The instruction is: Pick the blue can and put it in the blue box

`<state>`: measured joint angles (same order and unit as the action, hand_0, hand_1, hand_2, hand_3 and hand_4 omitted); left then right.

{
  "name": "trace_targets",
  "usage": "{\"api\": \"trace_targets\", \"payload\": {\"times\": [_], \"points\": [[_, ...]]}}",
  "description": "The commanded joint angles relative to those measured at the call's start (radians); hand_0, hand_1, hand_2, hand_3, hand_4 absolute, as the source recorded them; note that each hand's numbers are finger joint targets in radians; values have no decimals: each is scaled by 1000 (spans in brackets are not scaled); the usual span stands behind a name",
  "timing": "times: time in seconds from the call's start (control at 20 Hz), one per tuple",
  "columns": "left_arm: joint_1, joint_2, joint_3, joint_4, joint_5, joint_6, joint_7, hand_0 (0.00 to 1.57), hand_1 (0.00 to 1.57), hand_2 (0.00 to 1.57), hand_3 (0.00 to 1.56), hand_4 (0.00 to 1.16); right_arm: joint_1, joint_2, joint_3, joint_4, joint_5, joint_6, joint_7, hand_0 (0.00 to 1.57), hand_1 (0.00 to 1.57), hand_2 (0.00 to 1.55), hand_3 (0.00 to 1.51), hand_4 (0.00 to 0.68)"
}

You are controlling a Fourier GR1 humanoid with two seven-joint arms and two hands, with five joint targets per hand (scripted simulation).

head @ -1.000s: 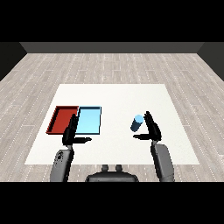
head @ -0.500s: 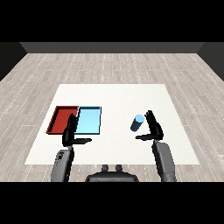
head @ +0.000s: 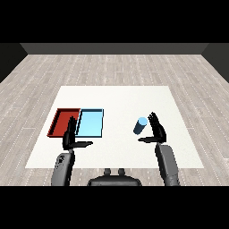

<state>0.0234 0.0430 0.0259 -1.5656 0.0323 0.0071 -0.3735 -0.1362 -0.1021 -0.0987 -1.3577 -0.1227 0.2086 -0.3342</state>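
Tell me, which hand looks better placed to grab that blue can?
The right hand. It hangs open right beside the blue can, its palm turned toward it. The left hand is across the table, in front of the red tray and the light blue tray.

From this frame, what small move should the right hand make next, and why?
Probably curl the right hand round the blue can. The hand is open, fingers straight, right beside the can with the thumb reaching under it, and the can stands on the table, far from the light blue tray.
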Motion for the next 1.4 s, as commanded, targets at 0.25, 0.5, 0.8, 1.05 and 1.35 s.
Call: {"api": "trace_targets", "payload": {"times": [0.25, 0.5, 0.8, 1.05, 1.35], "points": [[-33, -22, -18, -20, -16, 26, 46, 0, 0, 0, 0, 0, 12, 2, -12, 72, -1, 10, -42, 0, 0, 0, 0, 0], [-26, -2, 16, 66, -31, 16, -36, 0, 0, 0, 0, 0, -128, -13, -64, 221, -19, -29, 20, 0, 0, 0, 0, 0], [16, -22, -15, -26, -25, 16, 6, 0, 0, 0, 0, 0, -168, -12, -71, 340, -14, -39, -40, 0, 0, 0, 0, 0], [-10, 0, 6, 8, -31, 5, -5, 0, 0, 0, 0, 0, -208, 7, -64, 357, -15, -96, 34, 0, 0, 0, 0, 0], [46, -18, 4, 26, -8, -12, -71, 0, 0, 0, 0, 0, -284, -37, -111, 572, -55, 6, -72, 0, 0, 0, 0, 0]]}}
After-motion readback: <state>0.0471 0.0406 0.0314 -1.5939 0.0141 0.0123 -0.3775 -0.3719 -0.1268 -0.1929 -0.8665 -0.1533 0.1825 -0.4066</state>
